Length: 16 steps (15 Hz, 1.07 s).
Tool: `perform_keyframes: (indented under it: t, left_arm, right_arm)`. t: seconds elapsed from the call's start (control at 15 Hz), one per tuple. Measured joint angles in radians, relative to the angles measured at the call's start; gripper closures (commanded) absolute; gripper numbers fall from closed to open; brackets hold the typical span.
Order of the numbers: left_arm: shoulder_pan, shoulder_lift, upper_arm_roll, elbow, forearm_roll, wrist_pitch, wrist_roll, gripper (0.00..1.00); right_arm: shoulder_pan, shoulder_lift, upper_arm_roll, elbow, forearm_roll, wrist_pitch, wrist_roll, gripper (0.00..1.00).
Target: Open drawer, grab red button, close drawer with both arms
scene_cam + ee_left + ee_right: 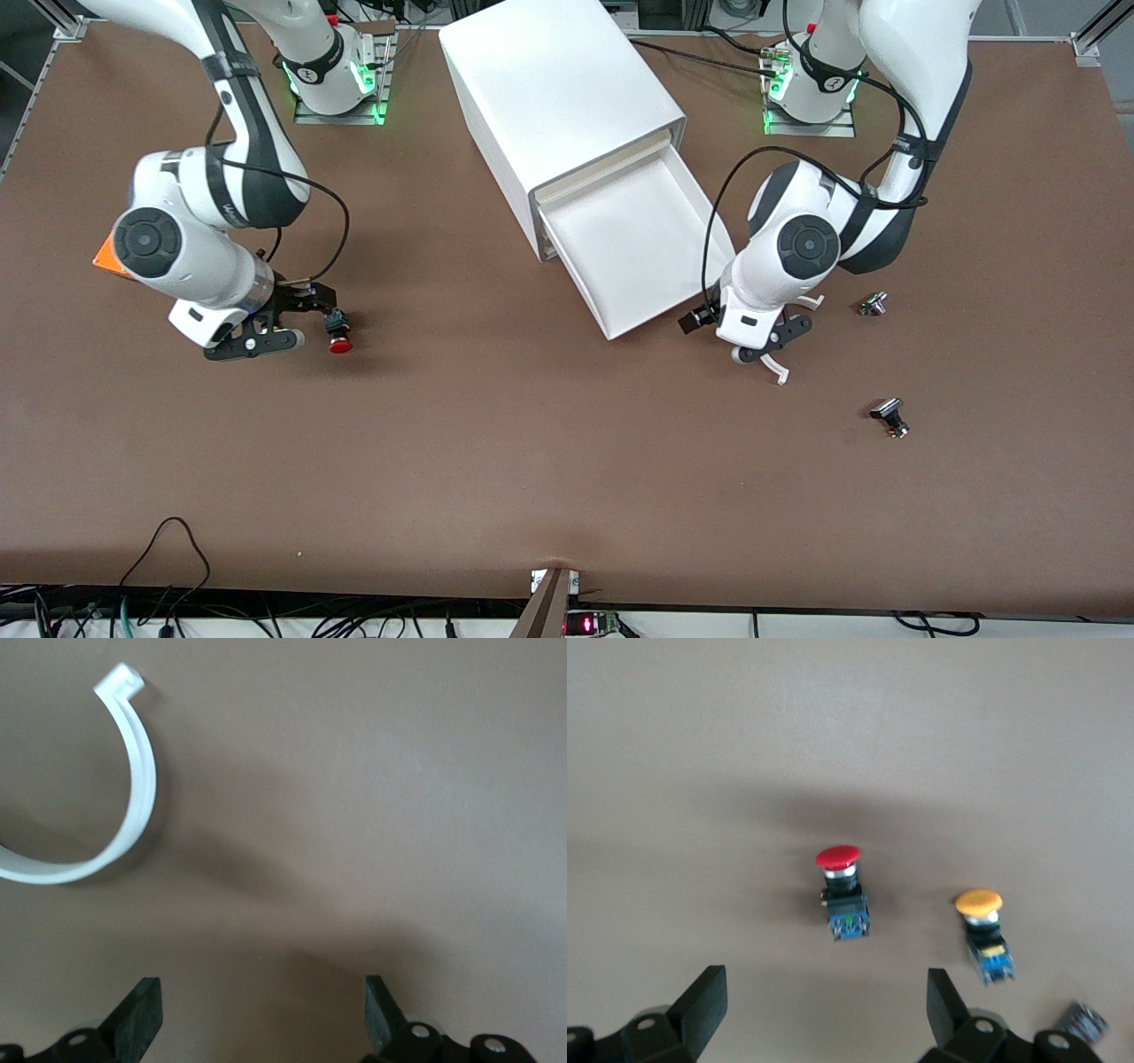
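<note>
The white cabinet (pixel 558 89) stands at the table's middle between the arms' bases. Its drawer (pixel 638 239) is pulled out toward the front camera, and the tray shows nothing inside. The red-capped button (pixel 339 341) lies on the table toward the right arm's end. My right gripper (pixel 310 316) hovers open just beside it. In the right wrist view the button (pixel 842 890) lies ahead of the open right gripper (pixel 824 1014), untouched. My left gripper (pixel 769 341) is open and empty beside the drawer's front corner. In the left wrist view it (pixel 261 1019) is over bare table.
An orange-capped button (pixel 982 935) lies close beside the red one. An orange box (pixel 104 254) peeks out from under the right arm. A white curved strip (pixel 124 806) lies by the left gripper. Two small dark metal parts (pixel 873 304) (pixel 890 416) lie toward the left arm's end.
</note>
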<state>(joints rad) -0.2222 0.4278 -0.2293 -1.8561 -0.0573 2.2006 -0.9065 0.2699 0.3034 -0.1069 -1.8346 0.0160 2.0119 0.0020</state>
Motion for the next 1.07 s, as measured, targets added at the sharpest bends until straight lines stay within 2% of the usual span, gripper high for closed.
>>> perform_keyframes:
  t: [0.2,0.4,0.67,1.07]
  left_arm:
    - [-0.002,0.000,-0.049,-0.018,0.000,0.001,-0.039,0.00]
    - [-0.002,-0.001,-0.088,-0.035,-0.003,0.001,-0.063,0.00]
    - [-0.002,-0.012,-0.156,-0.079,-0.097,-0.028,-0.067,0.00]
    - [-0.005,-0.024,-0.267,-0.102,-0.152,-0.185,-0.070,0.00]
  right_arm:
    - [0.003,0.002,0.003,0.136,0.000,-0.160,0.024,0.00]
    - [0.005,0.005,0.004,0.225,-0.001,-0.225,0.068,0.00]
    - [-0.026,0.004,0.004,0.351,-0.001,-0.304,0.081,0.00]
    - [-0.169,-0.062,0.027,0.388,-0.003,-0.333,0.057,0.00]
